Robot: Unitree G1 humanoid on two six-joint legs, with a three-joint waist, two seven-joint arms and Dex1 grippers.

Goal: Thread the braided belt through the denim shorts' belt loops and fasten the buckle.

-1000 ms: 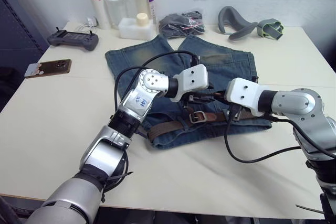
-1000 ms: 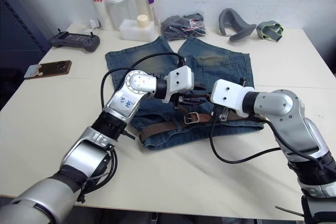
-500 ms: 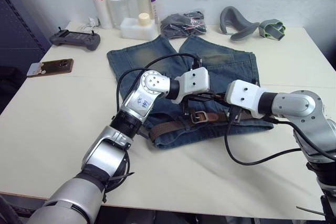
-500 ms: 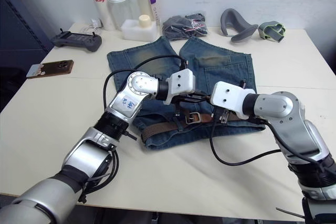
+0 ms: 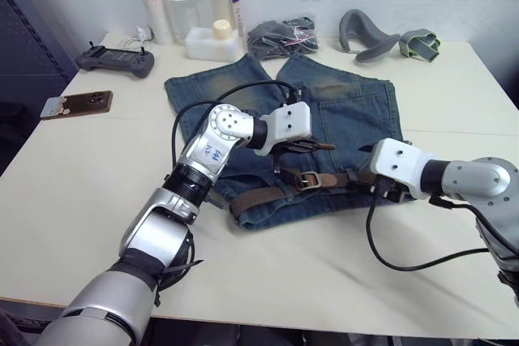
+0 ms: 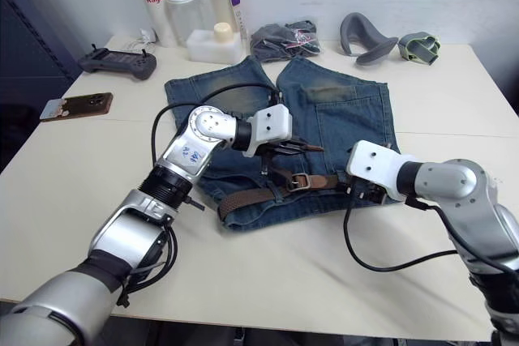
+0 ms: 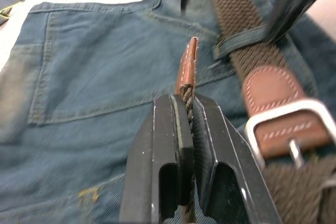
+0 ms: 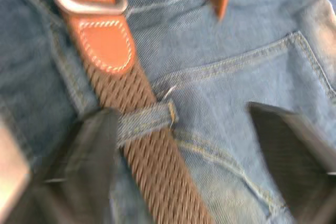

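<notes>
The denim shorts point(image 5: 349, 99) lie flat on the table, waistband toward me. The braided belt point(image 5: 259, 196) runs along the waistband, its silver buckle point(image 5: 306, 179) near the middle. My left gripper point(image 7: 186, 98) is shut on the belt's brown tip point(image 7: 187, 66) and holds it just above the shorts, beyond the buckle point(image 7: 286, 129). To the right of the buckle, my right gripper point(image 8: 181, 111) stands open. Its fingers point(image 8: 283, 140) straddle the belt where it passes under a belt loop point(image 8: 144, 121) without touching it.
Bottles point(image 5: 182, 6) and a white box point(image 5: 211, 42) stand at the back left. A dark bundle in a bag point(image 5: 280, 36) and grey padded pieces point(image 5: 369, 34) lie behind the shorts. A controller point(image 5: 113, 60) and a phone point(image 5: 77, 104) rest at the left.
My right gripper has opened and drawn back to the right, away from the buckle. The left gripper has shut on the belt tip and holds it slightly farther from the buckle.
</notes>
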